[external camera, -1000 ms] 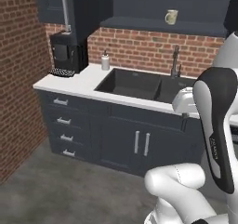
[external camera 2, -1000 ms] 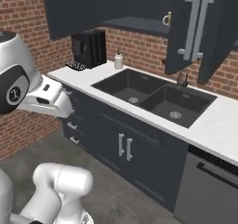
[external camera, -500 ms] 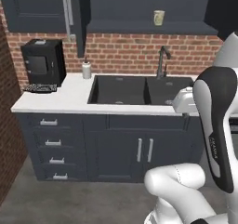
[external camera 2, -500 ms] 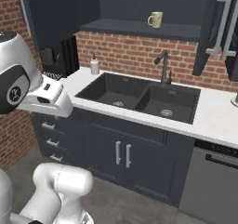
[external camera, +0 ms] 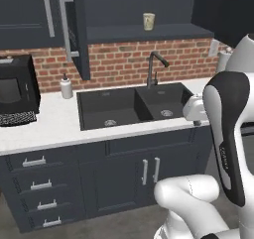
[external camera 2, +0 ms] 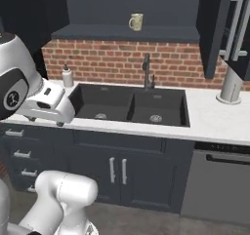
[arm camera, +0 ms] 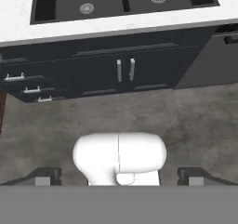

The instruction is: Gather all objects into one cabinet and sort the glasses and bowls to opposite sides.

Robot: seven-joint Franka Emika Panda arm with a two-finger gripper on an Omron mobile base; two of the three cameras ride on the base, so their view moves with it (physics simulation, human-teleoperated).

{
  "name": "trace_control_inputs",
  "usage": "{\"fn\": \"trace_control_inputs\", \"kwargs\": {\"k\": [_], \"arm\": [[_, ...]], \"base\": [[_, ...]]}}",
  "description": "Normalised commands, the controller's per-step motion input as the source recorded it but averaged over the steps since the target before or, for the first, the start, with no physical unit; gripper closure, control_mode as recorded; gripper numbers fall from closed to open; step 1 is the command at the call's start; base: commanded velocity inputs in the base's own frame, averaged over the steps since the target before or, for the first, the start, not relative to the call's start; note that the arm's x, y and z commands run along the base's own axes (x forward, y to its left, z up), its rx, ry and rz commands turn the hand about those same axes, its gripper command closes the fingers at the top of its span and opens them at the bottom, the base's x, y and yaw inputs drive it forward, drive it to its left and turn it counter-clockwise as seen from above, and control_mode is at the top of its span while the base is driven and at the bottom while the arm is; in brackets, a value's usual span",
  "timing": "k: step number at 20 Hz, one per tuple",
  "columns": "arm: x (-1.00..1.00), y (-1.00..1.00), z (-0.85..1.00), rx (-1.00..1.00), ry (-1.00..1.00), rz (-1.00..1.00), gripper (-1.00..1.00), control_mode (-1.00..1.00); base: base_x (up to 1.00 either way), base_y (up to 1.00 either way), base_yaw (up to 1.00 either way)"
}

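A small pale cream cup (external camera: pixel 148 21) (external camera 2: pixel 135 21) stands on the low shelf of the dark charcoal wall cabinet (external camera: pixel 144 33) (external camera 2: pixel 128 32) above the sink. The cabinet's doors (external camera: pixel 75 30) (external camera 2: pixel 215 28) are swung open. My gripper (arm camera: pixel 119 178) hangs in front of the counter edge and points down at the floor. It is open, its fingertips (arm camera: pixel 44 176) are far apart and nothing is between them. In the base views the hand (external camera: pixel 195 109) (external camera 2: pixel 47 107) sits well below the cup. The wooden bowl and the blue bowl are out of view.
A black double sink (external camera: pixel 134 106) (external camera 2: pixel 132 106) with a dark faucet (external camera: pixel 151 67) (external camera 2: pixel 146 71) fills the white counter (external camera: pixel 49 126) (external camera 2: pixel 215 119). A soap dispenser (external camera: pixel 66 88) (external camera 2: pixel 67 76), a black appliance (external camera: pixel 15 91) and a grey paper-towel cylinder (external camera 2: pixel 229 85) stand on it. A dishwasher (external camera 2: pixel 219 180) is lower right.
The base has driven and turned, so the whole scene has slid left and now faces the sink and open cabinet squarely. The arm keeps its pose; the cup has not moved.
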Motion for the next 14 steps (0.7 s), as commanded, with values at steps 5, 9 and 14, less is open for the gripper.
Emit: {"fn": "trace_control_inputs", "kwargs": {"k": [5, 9, 14], "arm": [[0.00, 0.00, 0.00, 0.00, 0.00, 0.00, -1.00, 1.00], [0.00, 0.00, 0.00, 0.00, 0.00, 0.00, -1.00, 1.00], [0.00, 0.00, 0.00, 0.00, 0.00, 0.00, -1.00, 1.00]], "base": [[0.48, 0.00, -0.27], [0.42, 0.00, -0.15], [0.44, 0.13, -0.01]]}}
